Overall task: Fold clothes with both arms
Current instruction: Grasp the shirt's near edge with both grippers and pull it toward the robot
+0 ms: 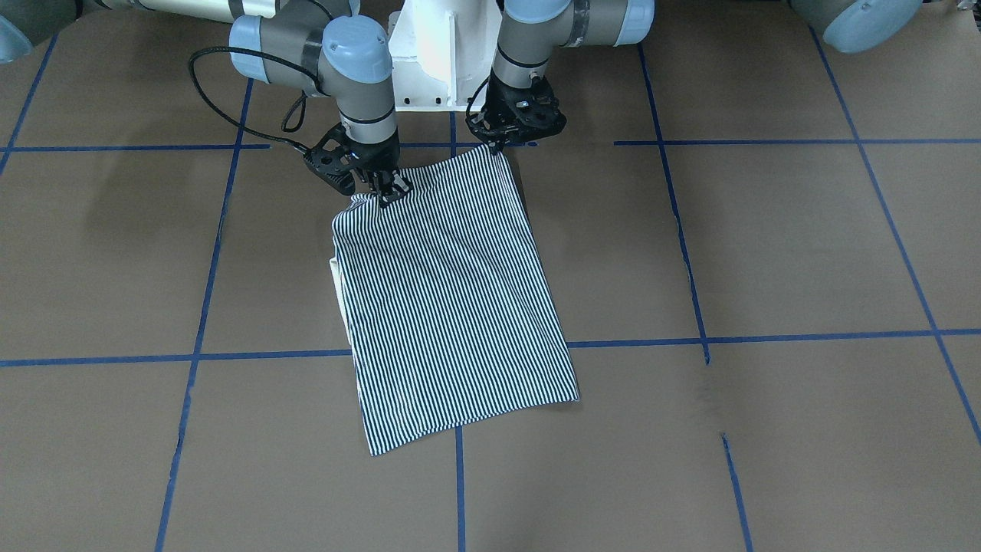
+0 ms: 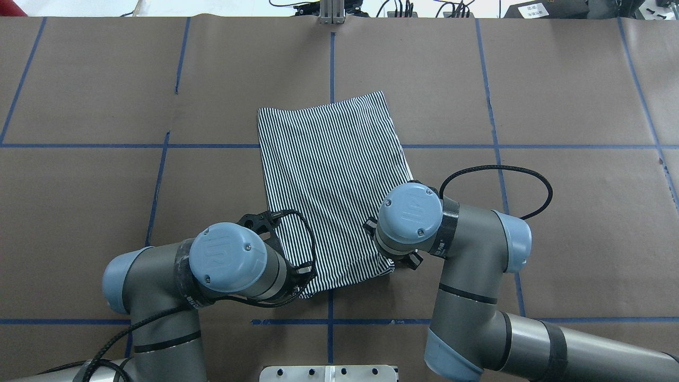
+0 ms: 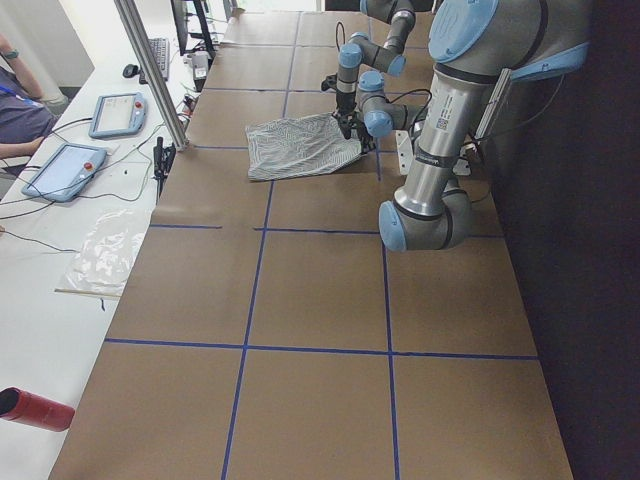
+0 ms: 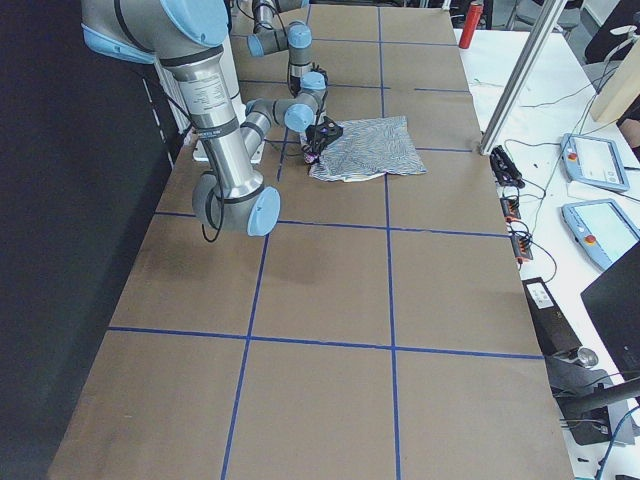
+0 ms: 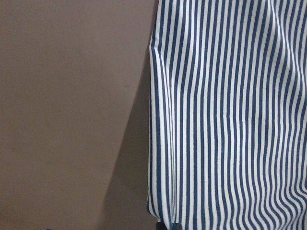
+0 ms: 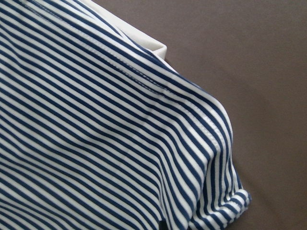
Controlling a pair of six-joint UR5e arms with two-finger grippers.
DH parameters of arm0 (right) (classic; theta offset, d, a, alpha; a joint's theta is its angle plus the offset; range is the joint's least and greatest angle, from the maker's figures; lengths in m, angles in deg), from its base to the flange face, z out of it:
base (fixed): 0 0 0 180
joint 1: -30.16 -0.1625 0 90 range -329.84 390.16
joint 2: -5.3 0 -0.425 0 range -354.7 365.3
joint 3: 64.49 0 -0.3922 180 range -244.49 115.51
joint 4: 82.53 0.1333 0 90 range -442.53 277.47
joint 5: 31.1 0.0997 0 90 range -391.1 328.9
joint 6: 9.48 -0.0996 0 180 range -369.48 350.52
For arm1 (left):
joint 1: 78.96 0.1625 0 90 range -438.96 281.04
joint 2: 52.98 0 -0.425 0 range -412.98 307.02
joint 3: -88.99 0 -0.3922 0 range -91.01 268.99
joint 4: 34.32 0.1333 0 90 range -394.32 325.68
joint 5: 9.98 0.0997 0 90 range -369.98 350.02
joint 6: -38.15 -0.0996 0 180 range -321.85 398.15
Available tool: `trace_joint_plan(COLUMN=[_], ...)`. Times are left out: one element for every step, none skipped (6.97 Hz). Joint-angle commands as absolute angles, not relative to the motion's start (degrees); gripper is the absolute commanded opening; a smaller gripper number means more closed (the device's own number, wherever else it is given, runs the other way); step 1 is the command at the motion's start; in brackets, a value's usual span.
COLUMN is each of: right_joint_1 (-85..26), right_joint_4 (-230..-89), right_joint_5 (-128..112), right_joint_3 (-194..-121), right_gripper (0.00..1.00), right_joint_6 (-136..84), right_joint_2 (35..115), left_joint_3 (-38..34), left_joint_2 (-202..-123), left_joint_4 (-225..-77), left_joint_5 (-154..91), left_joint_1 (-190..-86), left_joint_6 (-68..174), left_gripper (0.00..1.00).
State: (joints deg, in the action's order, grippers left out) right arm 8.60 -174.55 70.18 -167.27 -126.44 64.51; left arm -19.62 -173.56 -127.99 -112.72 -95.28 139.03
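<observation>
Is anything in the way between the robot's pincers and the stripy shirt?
No, nothing visible is. The left pincer and the right pincer are both right at the stripy shirt, each at a corner of its edge nearest the robot, and both seem to pinch it.

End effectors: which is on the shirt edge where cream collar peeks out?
The right end effector, front view's left: cream collar shows along that shirt edge. The left end effector has stripes only.
</observation>
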Motion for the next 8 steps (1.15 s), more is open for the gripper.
trace_joint_plan(right_joint_1=[9.7,11.4,12.7,13.7,14.3,14.9,15.2,14.5], right_joint_4=[-174.6,-174.8,-175.3,-175.3,-175.3,-175.2,-174.8,-174.6], right_joint_5=[70.5,70.9,74.2,76.4,76.5,76.0,75.4,72.6], right_joint_3=[-169.7,-172.5,-176.1,-178.2,-178.8,-178.6,-177.7,-176.7], right_gripper=[0.0,0.0,0.0,0.0,0.0,0.0,0.0,0.0], right_joint_6=[-127.3,-127.3,-128.7,-130.7,-130.8,-130.8,-130.2,-128.8], right_joint_2=[65.0,65.4,65.6,66.3,66.5,66.9,66.6,66.5], left_joint_3=[-21.7,-23.9,-27.4,-30.3,-32.1,-32.6,-32.0,-31.3], left_joint_2=[-172.6,-171.8,-168.6,-167.4,-167.3,-167.4,-168.4,-168.7], left_joint_4=[-127.8,-127.7,-127.7,-127.2,-125.7,-125.0,-124.9,-124.9], left_joint_5=[-112.6,-112.5,-112.5,-112.5,-112.5,-112.6,-112.8,-112.3], left_joint_1=[-95.0,-93.5,-91.9,-90.8,-90.5,-90.4,-90.0,-91.4], left_joint_6=[139.0,139.0,139.0,139.0,139.0,139.0,139.0,139.0], left_gripper=[0.0,0.0,0.0,0.0,0.0,0.0,0.0,0.0])
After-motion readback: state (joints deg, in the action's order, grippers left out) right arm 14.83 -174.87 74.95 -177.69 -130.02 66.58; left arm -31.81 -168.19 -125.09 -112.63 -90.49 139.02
